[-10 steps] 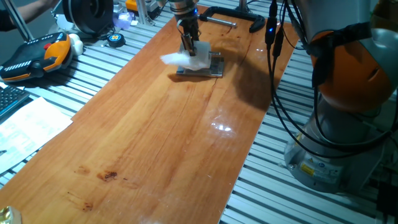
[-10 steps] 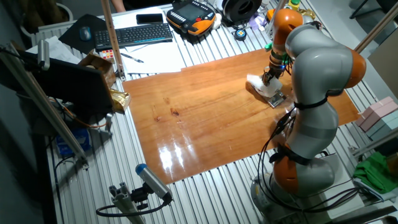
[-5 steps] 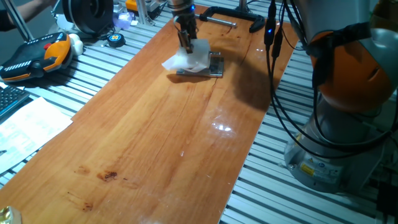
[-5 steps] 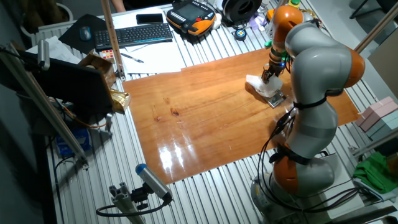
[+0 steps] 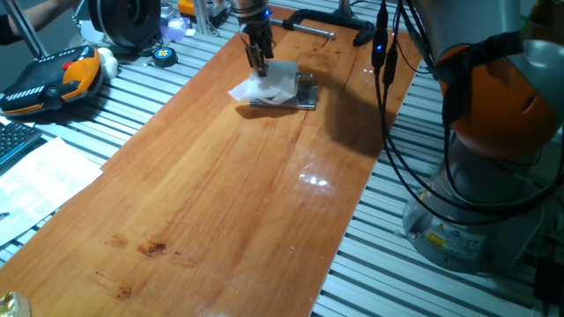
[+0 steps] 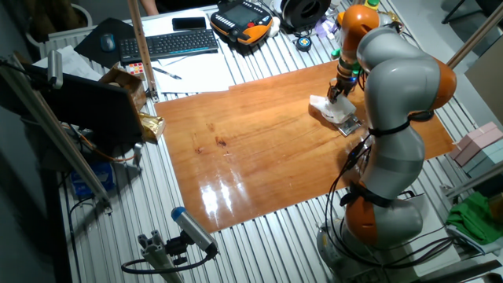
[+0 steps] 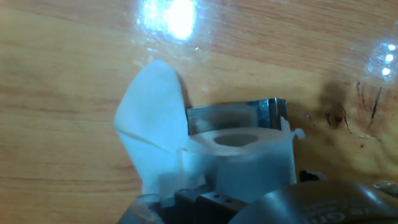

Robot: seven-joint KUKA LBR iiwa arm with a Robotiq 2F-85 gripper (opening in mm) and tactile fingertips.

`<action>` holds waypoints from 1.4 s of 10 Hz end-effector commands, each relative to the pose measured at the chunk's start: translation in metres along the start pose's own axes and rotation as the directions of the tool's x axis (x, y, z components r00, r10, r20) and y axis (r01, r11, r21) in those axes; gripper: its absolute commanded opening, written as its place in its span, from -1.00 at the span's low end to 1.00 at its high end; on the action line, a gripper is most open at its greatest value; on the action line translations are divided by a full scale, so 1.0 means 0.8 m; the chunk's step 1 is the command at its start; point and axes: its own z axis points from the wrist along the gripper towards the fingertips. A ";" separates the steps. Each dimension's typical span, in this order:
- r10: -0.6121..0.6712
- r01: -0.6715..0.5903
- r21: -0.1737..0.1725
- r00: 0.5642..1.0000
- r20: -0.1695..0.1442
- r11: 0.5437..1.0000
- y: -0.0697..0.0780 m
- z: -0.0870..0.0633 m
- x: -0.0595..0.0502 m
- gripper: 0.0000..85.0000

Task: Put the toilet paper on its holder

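A white printed paper sheet (image 5: 40, 180) was seen at the far left of one fixed view, on the slatted bench beside the wooden counter (image 5: 211, 194), with an orange-and-black pendant (image 5: 48, 79) lying further back. Toward the middle of that view, the toilet paper (image 5: 269, 84) was seen sitting on the holder (image 5: 304, 92), a shiny grey metal bracket lying flat on the counter, with the loose sheet spread to the left onto the wood. The tool (image 5: 258, 60) was positioned just above the roll's left side, pointing down; whether it was spread or pinching the paper could not be told from this view. A long black clamp (image 5: 330, 22) was seen behind, at the counter's far edge, well apart from the roll. In the other fixed view, a keyboard (image 6: 169, 43) was seen at upper left, and the roll (image 6: 330, 108) and tool (image 6: 336, 89) were seen at the right, close beside the grey arm (image 6: 397, 94). In the hand view, the loose sheet (image 7: 152, 130) was seen at left, the roll (image 7: 249, 158) on its side at centre with its core opening facing sideways, and the bracket (image 7: 239, 115) touching it from behind; the fingers were largely hidden, so the tool's state could not be told.
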 end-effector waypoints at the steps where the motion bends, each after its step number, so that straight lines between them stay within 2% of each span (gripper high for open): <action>1: -0.007 0.007 -0.001 1.000 -0.001 1.000 0.000 0.000 0.001 0.42; 2: -0.027 0.027 -0.004 1.000 -0.011 1.000 0.000 0.000 0.001 0.07; 4: -0.046 0.045 -0.011 0.998 -0.034 0.999 -0.001 -0.002 0.002 -0.33; 6: -0.053 0.052 -0.012 0.997 -0.052 0.999 -0.001 -0.005 0.005 -0.38; 14: -0.055 0.055 -0.001 0.995 -0.082 0.999 0.001 -0.014 0.025 -0.45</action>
